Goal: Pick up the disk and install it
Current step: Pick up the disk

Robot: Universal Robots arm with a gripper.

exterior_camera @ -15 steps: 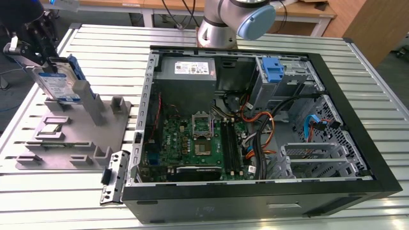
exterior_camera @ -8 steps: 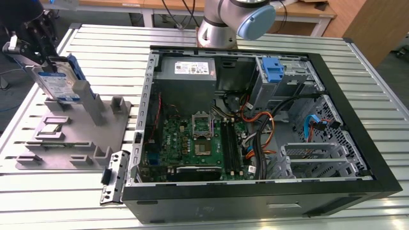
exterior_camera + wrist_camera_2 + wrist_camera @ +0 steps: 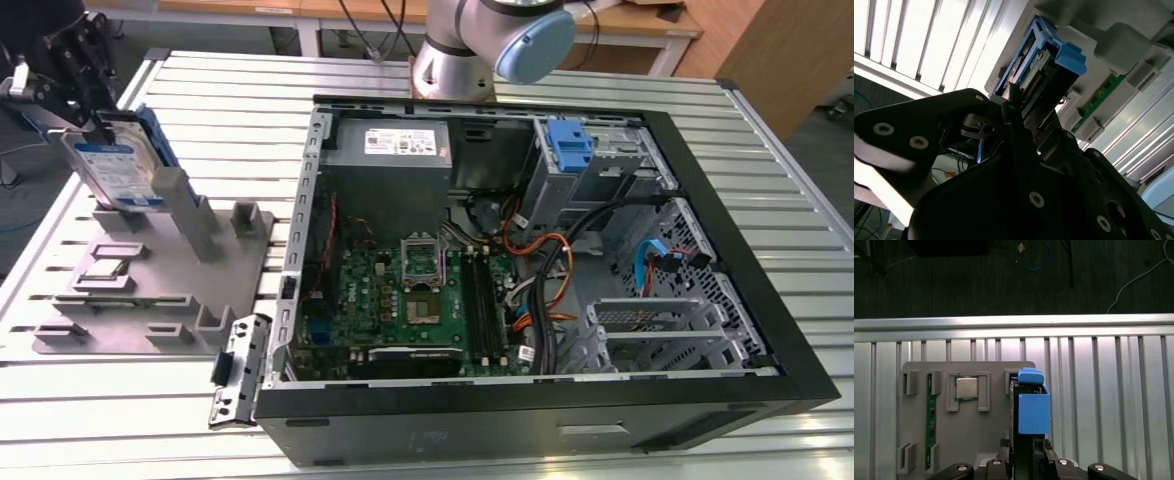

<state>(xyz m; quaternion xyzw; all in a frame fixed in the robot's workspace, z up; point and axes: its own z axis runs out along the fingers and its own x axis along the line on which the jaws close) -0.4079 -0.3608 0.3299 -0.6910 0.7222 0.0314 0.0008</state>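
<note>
The disk (image 3: 114, 165) stands on edge at the exterior view's left, in the grey fixture plate (image 3: 160, 300) between its upright posts. It is silver-grey with a white-and-blue label and blue rails. My gripper (image 3: 83, 115) comes down on its top edge and is shut on the disk. In the first wrist view the disk's blue rail (image 3: 1033, 412) runs out from between my fingertips (image 3: 1021, 447), over the plate. In the second wrist view the dark fingers (image 3: 1019, 107) clamp the disk (image 3: 1046, 65) at its near end.
An open computer case (image 3: 747, 330) lies at the centre and right, with a blue latch (image 3: 569, 145) at its far drive bay and a grey metal box (image 3: 390, 145) beside it. The plate holds a processor chip (image 3: 967, 387) and a green memory stick (image 3: 930, 427). A silver bracket (image 3: 234, 370) lies beside the case.
</note>
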